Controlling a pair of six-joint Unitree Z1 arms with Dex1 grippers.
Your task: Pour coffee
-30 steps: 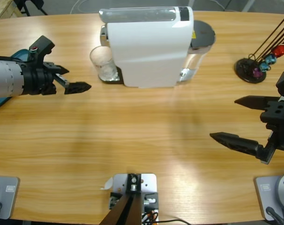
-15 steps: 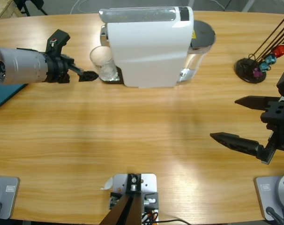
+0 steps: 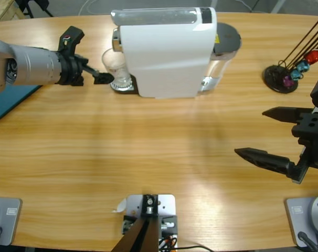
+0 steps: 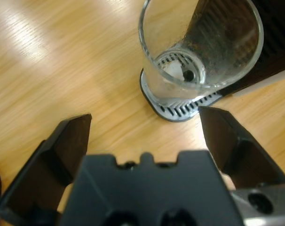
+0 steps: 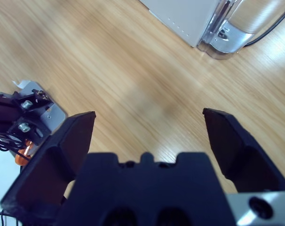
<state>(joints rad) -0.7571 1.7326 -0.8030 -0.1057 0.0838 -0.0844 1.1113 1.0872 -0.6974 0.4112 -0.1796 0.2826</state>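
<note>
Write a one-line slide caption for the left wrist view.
Left gripper, jaws open, faces an empty glass standing on the coffee machine's drip tray.

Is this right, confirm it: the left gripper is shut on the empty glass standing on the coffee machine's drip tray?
Not quite. The left gripper is open, its jaws short of the glass and not touching it, as the left wrist view shows. The rest holds: the glass is empty and stands on the drip tray of the coffee machine.

Both arms are silver-grey cylinders ending in black wrist housings, the left arm carrying a small red-and-green marking on a black bracket, while each gripper, left and right, has two matte black wedge-shaped jaws on a black body with recessed screw holes.
</note>
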